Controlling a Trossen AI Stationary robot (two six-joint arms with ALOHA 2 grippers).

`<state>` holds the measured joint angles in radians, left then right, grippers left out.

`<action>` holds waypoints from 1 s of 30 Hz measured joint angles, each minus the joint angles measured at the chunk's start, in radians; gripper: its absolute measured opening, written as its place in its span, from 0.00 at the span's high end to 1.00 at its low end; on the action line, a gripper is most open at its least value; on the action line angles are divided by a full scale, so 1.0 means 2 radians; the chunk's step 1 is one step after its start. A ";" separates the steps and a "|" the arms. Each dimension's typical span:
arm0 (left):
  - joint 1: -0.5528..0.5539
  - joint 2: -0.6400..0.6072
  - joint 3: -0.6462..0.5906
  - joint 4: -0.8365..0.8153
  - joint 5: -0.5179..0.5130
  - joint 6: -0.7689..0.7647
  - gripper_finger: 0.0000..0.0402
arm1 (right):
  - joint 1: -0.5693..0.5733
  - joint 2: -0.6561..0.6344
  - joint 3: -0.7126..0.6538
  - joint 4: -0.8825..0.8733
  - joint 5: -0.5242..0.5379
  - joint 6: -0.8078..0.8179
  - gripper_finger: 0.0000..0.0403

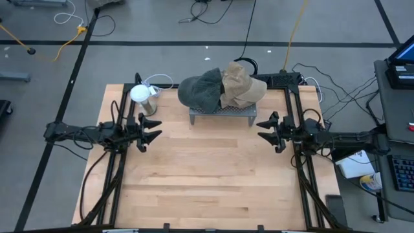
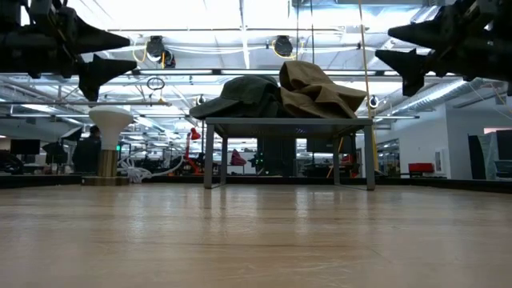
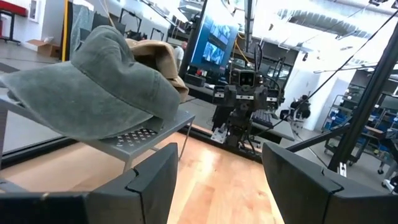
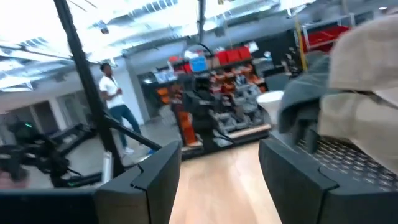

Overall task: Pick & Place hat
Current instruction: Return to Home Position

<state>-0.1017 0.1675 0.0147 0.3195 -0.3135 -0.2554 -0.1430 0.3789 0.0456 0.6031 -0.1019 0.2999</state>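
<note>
Hovering part open, empty, at wooden table [image 1: 207, 188] side edges: left gripper [image 1: 157, 130], right gripper [image 1: 261, 129]. Green cloth caps [image 1: 200, 90], tan cloth caps [image 1: 244, 84] on grey metal shelf [image 1: 220, 114], back edge. Seemingly done placing.

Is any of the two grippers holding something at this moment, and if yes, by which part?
Nothing is held. The left gripper and the right gripper are both open and empty above the table; the caps lie on the shelf.

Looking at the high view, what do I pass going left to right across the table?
left end effector → green cap → brown cap → right end effector
</note>
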 joint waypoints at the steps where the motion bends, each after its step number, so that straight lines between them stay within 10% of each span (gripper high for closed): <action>1: 0.000 -0.003 0.000 -0.003 -0.002 0.000 0.40 | -0.003 -0.005 0.000 -0.010 0.001 -0.004 0.48; 16: 0.000 -0.083 0.000 -0.122 0.012 -0.016 0.40 | -0.053 -0.151 -0.001 -0.268 0.025 0.001 0.48; 30: 0.001 -0.081 0.002 -0.138 0.016 -0.024 0.40 | -0.053 -0.187 -0.001 -0.321 0.027 0.003 0.48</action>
<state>-0.1001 0.0055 0.0185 0.0437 -0.2814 -0.3042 -0.2497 0.0059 0.0429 -0.0387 -0.0479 0.3065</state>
